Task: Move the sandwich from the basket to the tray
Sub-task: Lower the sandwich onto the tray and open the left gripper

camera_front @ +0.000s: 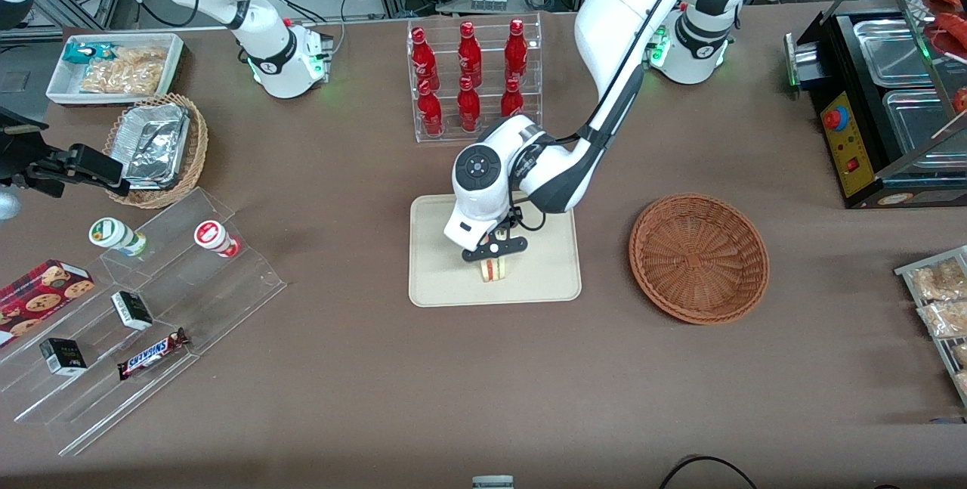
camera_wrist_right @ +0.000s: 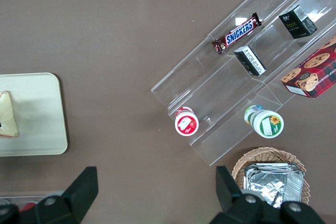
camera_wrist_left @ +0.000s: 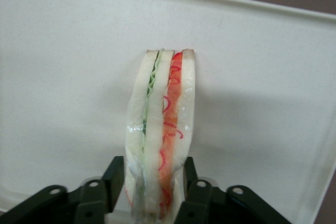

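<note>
The sandwich (camera_front: 492,270), a pale bread wedge with red and green filling, stands on edge on the cream-beige tray (camera_front: 438,277), in the middle. My left gripper (camera_front: 494,255) is directly above it, with its fingers shut on the sandwich's two sides. The left wrist view shows the sandwich (camera_wrist_left: 163,124) upright between the black fingers (camera_wrist_left: 116,174) of the gripper (camera_wrist_left: 153,169), against the tray surface (camera_wrist_left: 63,77). The reddish-brown wicker basket (camera_front: 699,256) sits empty beside the tray, toward the working arm's end. The right wrist view also shows the sandwich (camera_wrist_right: 8,114) on the tray (camera_wrist_right: 42,108).
A clear rack of red bottles (camera_front: 472,81) stands farther from the camera than the tray. A stepped acrylic shelf with snacks (camera_front: 136,307), a lighter wicker basket of foil containers (camera_front: 159,149) and a white bin (camera_front: 113,66) lie toward the parked arm's end. A food warmer (camera_front: 884,96) stands toward the working arm's end.
</note>
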You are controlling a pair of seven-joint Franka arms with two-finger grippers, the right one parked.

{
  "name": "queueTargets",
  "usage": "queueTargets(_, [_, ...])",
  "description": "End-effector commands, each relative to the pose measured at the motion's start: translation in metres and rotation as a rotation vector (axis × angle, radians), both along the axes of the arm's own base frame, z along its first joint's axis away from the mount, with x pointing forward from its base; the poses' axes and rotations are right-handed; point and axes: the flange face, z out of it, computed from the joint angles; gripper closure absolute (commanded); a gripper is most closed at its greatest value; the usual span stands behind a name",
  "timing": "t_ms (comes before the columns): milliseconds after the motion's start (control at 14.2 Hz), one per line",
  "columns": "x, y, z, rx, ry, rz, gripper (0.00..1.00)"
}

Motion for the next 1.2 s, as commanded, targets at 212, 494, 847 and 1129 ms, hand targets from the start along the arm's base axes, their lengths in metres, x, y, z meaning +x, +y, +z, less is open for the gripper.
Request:
queueTargets(212, [0.012,0.019,0.079,0.036,-0.050,0.021,0.00])
queueTargets(494, [0.048,0.091,0.146,0.074,-0.026,0.116,0.00])
queueTargets(847, [0.082,0.190,0.173,0.102,0.044,0.093,0.00])
queueTargets(1129, [0.090,0.278,0.189,0.089,0.074,0.030,0.00])
